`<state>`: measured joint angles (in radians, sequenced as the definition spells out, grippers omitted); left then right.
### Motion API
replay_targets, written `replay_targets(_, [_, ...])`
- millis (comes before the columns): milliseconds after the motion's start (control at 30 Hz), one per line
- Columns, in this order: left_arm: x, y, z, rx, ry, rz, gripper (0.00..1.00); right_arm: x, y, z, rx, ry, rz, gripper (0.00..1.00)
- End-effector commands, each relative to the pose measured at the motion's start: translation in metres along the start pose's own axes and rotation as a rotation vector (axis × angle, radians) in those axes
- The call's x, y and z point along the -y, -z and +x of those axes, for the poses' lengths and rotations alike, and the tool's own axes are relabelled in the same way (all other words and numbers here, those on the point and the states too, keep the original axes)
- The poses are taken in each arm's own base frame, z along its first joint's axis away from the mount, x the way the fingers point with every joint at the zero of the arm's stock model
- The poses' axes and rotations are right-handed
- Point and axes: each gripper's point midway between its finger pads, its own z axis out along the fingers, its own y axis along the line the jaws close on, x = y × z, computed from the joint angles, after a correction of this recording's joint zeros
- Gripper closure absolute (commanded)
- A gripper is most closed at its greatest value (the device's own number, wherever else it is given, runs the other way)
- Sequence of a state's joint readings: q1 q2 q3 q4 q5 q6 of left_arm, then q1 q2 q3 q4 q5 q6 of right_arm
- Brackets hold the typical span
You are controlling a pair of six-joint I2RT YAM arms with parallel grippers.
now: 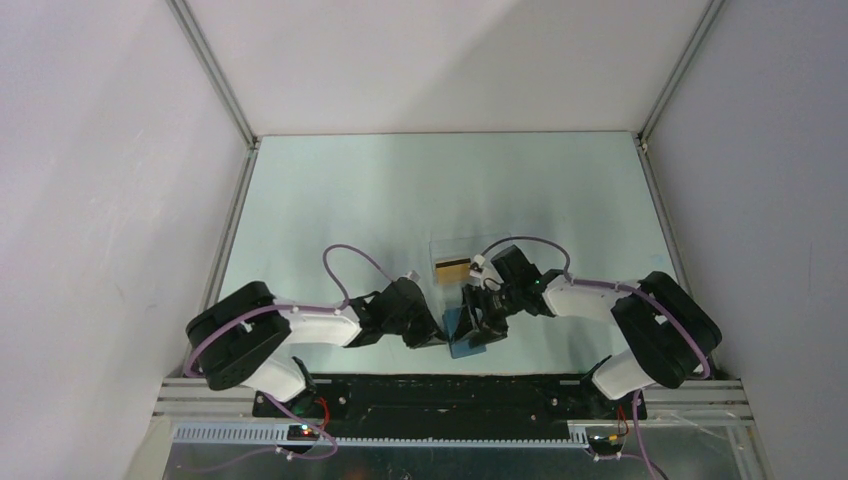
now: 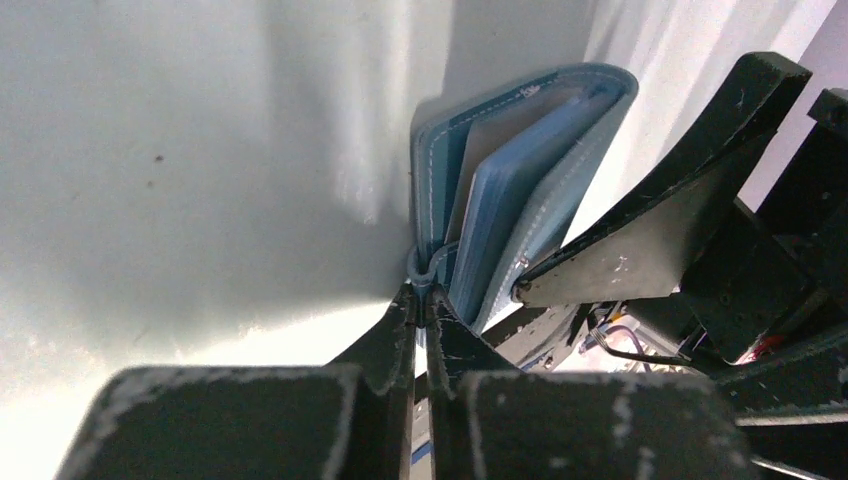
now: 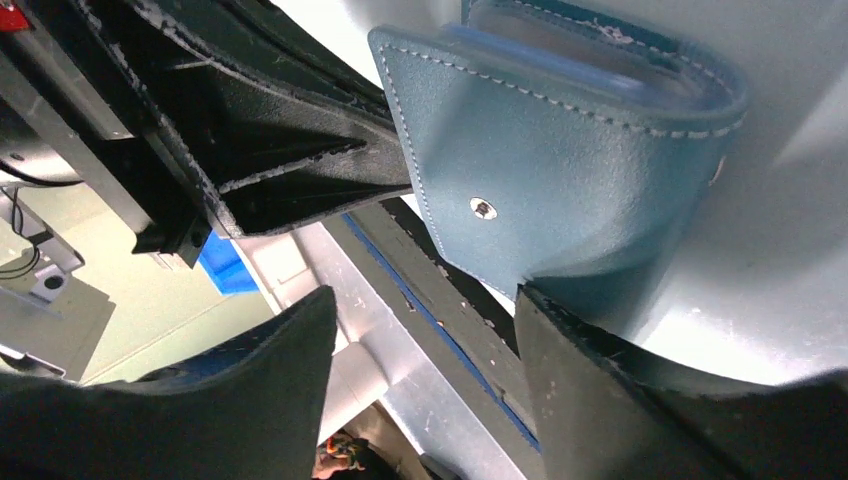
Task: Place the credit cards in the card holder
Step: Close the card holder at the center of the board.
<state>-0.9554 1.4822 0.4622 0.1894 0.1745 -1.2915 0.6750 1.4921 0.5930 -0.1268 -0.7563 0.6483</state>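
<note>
The blue card holder (image 1: 468, 338) stands partly open near the table's front edge, between my two grippers. In the left wrist view, the card holder (image 2: 520, 170) shows its paler blue inner pockets. My left gripper (image 2: 425, 292) is shut on its small clasp loop at the near edge. My right gripper (image 3: 425, 315) is open, and its right finger (image 3: 620, 400) rests against the holder's outer flap (image 3: 560, 170), which has a metal snap. An orange-gold credit card (image 1: 452, 268) with a black stripe lies behind the grippers, in a clear box. My left gripper (image 1: 438, 335) and right gripper (image 1: 482, 322) sit close together.
The clear plastic box (image 1: 462, 262) sits just behind the right wrist. The right gripper's finger (image 2: 670, 220) crowds the holder's right side. The black base rail (image 1: 450, 392) runs close along the front, and grey walls enclose the table.
</note>
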Motion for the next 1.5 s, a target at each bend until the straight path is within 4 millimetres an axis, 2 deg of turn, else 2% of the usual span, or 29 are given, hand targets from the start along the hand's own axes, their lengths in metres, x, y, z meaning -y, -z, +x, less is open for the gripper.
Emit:
replay_targets(0, [-0.001,0.012,-0.006,0.048,-0.053,-0.017,0.88,0.001,0.003,-0.012,0.055,0.032,0.073,0.26])
replay_targets(67, [0.007,0.021,-0.010,0.078,-0.059,0.007,0.81,-0.009,0.014,-0.016,0.089,0.061,0.070,0.22])
replay_targets(100, [0.004,0.024,-0.012,0.091,-0.057,-0.005,0.79,-0.013,0.018,-0.017,0.099,0.069,0.066,0.20])
replay_targets(133, [0.008,0.029,-0.014,0.103,-0.058,0.009,0.76,-0.017,0.024,-0.018,0.116,0.074,0.058,0.20])
replay_targets(267, [0.003,0.045,-0.019,0.145,-0.050,-0.014,0.68,-0.024,0.043,-0.024,0.170,0.071,0.041,0.20])
replay_targets(367, [0.001,0.052,-0.023,0.163,-0.032,-0.002,0.61,-0.013,0.052,-0.025,0.188,0.054,0.081,0.23])
replay_targets(467, [0.002,0.057,-0.025,0.161,-0.034,0.020,0.50,0.008,0.057,-0.028,0.201,0.029,0.154,0.27])
replay_targets(567, [0.003,0.056,-0.024,0.142,-0.026,0.053,0.44,0.025,0.058,-0.029,0.194,0.017,0.204,0.34])
replay_targets(600, [0.008,0.054,-0.023,0.130,-0.026,0.088,0.42,0.029,0.056,-0.028,0.186,0.011,0.209,0.36])
replay_targets(633, [0.004,0.051,-0.023,0.123,-0.017,0.089,0.42,0.030,0.055,-0.029,0.181,0.012,0.202,0.37])
replay_targets(667, [0.012,0.051,-0.022,0.111,-0.022,0.127,0.41,0.029,0.054,-0.030,0.177,0.013,0.194,0.39])
replay_targets(700, [0.009,0.047,-0.021,0.098,-0.017,0.121,0.40,0.026,0.052,-0.031,0.175,0.018,0.171,0.41])
replay_targets(800, [0.019,0.041,-0.018,0.064,-0.026,0.167,0.38,0.018,0.049,-0.036,0.182,0.025,0.135,0.50])
replay_targets(867, [0.018,0.036,-0.018,0.054,-0.016,0.167,0.38,0.014,0.045,-0.040,0.190,0.033,0.118,0.53])
replay_targets(1000, [0.013,0.027,-0.022,0.066,-0.005,0.139,0.41,0.016,0.036,-0.038,0.173,0.036,0.134,0.60])
replay_targets(1133, [0.006,0.020,-0.024,0.070,0.003,0.105,0.48,0.027,0.024,-0.034,0.151,0.044,0.193,0.70])
replay_targets(1267, [0.002,0.017,-0.023,0.067,0.002,0.090,0.52,0.042,0.012,-0.030,0.129,0.037,0.263,0.74])
replay_targets(1367, [0.004,0.018,-0.023,0.069,-0.001,0.097,0.49,0.049,0.007,-0.030,0.128,0.049,0.324,0.74])
replay_targets(1467, [0.008,0.021,-0.025,0.081,0.002,0.112,0.41,0.059,0.004,-0.027,0.114,0.068,0.413,0.74])
